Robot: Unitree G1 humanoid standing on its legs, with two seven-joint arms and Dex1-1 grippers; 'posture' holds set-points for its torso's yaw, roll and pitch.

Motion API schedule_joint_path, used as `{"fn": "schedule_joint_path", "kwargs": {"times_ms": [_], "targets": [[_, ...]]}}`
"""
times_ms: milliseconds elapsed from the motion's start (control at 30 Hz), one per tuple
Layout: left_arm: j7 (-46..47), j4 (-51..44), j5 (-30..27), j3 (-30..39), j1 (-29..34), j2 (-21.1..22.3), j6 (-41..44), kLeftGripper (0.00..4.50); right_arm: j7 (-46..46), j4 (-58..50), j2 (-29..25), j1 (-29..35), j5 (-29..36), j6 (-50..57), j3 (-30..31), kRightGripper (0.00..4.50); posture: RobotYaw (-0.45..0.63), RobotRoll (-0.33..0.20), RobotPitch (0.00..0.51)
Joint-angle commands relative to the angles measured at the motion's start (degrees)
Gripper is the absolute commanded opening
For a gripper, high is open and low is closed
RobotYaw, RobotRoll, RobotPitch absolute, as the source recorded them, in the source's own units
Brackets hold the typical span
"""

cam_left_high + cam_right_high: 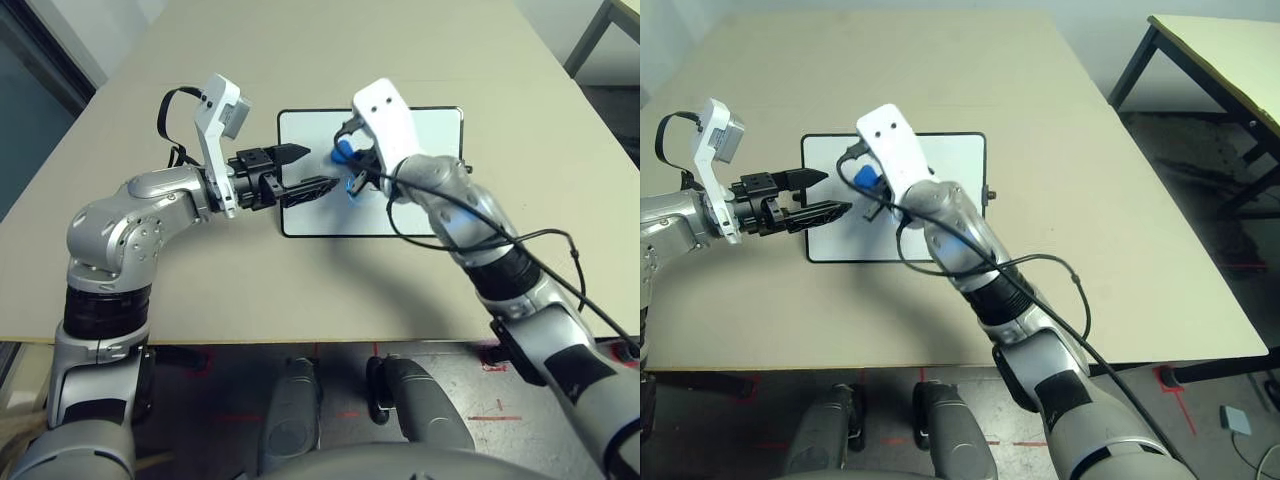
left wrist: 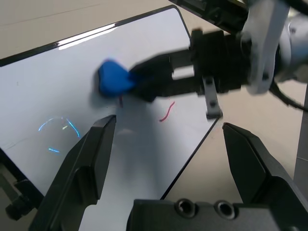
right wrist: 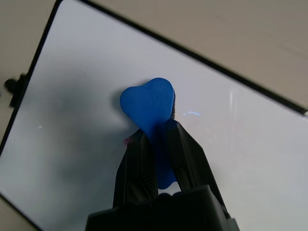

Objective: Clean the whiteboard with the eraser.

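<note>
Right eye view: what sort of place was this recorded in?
Probably a lab or workshop: a plain beige table carrying just a whiteboard, a second table on dark metal legs nearby, and red tape marks on the grey floor.

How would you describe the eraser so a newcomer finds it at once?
On the beige table lies a black-framed whiteboard. Over it, the right tool pinches a small bright blue eraser. It is the one solid blue thing here, beside thin red and blue marks.
</note>
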Motion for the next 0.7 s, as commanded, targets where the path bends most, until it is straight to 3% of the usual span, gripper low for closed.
{"fn": "schedule_joint_path", "kwargs": {"times_ms": [33,467,700], "targets": [[-0.06,-0.59,-0.02,-0.79,0.13,-0.05,-0.08,4.5,-1.27,0.99,0.45,-0.81,-0.49,-0.32,-1.35,0.46,0.05,0.0,0.165],[0.21,-0.85,-0.15,-0.59,0.37,-0.16,0.1,4.5,1.61,-4.79,3.07,6.13,1.6,4.17,5.39,0.44,0.06,0.0,0.17],[0.07,-0.66,-0.1,-0.56,0.24,0.08,0.1,4.5,-0.04,0.61,3.52,3.47,0.45,-0.92,3.25,0.44,0.06,0.0,0.17]]}}
